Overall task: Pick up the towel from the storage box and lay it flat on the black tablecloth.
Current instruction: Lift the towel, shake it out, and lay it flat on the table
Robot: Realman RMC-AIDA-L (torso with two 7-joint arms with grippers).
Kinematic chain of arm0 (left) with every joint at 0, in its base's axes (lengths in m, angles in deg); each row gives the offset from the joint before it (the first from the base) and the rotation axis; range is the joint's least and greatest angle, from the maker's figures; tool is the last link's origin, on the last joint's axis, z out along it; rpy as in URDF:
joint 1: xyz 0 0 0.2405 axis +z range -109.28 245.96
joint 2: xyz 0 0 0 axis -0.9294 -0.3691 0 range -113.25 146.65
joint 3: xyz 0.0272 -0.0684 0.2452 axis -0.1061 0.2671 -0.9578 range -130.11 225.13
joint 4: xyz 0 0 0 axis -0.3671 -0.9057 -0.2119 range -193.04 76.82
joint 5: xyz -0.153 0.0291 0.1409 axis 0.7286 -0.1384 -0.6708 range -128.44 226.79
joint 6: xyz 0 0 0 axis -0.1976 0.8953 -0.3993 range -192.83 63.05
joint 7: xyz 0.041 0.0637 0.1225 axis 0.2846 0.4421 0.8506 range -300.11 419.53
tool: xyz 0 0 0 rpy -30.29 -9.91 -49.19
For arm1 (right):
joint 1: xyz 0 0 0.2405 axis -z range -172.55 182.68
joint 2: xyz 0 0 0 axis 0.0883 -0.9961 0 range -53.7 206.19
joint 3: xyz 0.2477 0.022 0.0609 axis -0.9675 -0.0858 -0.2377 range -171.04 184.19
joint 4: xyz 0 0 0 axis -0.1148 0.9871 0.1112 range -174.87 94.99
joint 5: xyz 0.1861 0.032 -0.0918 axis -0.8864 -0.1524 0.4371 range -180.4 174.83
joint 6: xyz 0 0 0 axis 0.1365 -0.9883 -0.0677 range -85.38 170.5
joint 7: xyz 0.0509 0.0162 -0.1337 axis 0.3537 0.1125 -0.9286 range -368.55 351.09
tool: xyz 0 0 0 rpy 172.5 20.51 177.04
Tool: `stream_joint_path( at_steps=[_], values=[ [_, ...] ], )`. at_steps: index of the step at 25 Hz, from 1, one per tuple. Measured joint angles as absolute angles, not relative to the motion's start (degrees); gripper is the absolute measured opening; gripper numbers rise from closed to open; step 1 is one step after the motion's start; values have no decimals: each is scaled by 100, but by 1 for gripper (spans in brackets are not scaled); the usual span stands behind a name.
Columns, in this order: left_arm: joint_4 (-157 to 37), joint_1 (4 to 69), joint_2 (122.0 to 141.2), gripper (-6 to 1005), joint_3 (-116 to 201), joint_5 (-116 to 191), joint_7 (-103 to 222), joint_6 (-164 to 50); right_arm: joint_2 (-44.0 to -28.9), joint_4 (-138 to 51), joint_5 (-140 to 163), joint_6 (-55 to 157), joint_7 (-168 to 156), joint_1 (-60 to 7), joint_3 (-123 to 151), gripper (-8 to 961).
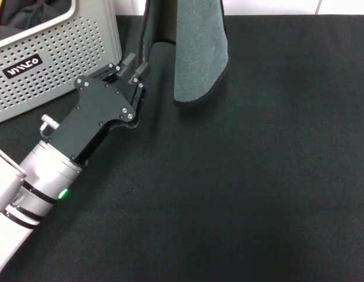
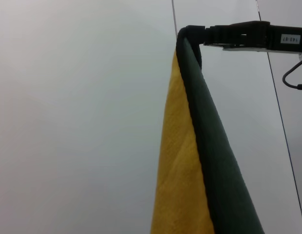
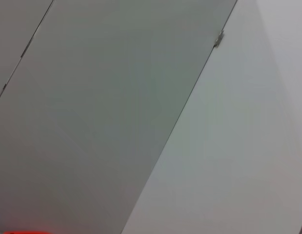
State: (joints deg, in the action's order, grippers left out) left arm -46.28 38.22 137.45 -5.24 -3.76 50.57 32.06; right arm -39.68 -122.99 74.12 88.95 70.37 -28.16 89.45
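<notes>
The towel [image 1: 199, 53] hangs upright from above the top edge of the head view, grey-green face towards me, its black-stitched lower edge just above the black tablecloth [image 1: 240, 188]. In the left wrist view the towel [image 2: 209, 161] shows both its yellow-orange and grey-green faces. There, my right gripper [image 2: 197, 36] is shut on the towel's top corner; it is out of the head view. My left gripper [image 1: 134, 66] is well above the cloth, just left of the hanging towel, fingers slightly apart and empty. The storage box [image 1: 52, 53] stands at the far left.
A black fabric bundle [image 1: 34, 12] lies inside the storage box, which carries a black label [image 1: 23, 66]. The right wrist view shows pale wall panels [image 3: 141, 107] and a bit of red at the bottom-left edge. The tablecloth stretches bare to the right and front.
</notes>
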Motion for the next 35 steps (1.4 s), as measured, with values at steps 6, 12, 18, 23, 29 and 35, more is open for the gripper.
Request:
stream_joint_path(
  at_steps=[6,12,18,23,29,35],
  values=[
    [-4631,3819,13745,140,-525,-389,5057,3235,-3972,-12296,7412,8898,7037,-2831,8945,37],
    [-4645,3816,13745,31,-530,-391,5027,3333,-3977,-12291,7412,8933,7043,-2797,8949,38],
    [-4659,3827,13745,14,-553,-560,4989,3611,-3968,-12316,7419,9042,7083,-2624,8982,40],
    [-5111,4091,13717,6,-611,-717,4418,4093,-3952,-12374,7444,9345,7220,-2375,8963,41],
    [-6313,4612,13688,6,-737,-1095,3148,4578,-3966,-12669,7443,9854,7312,-1711,8967,42],
    [-7201,4892,13654,7,-1064,-1311,2420,4920,-3947,-13051,7463,10435,7566,-1155,8970,43]
  ],
)
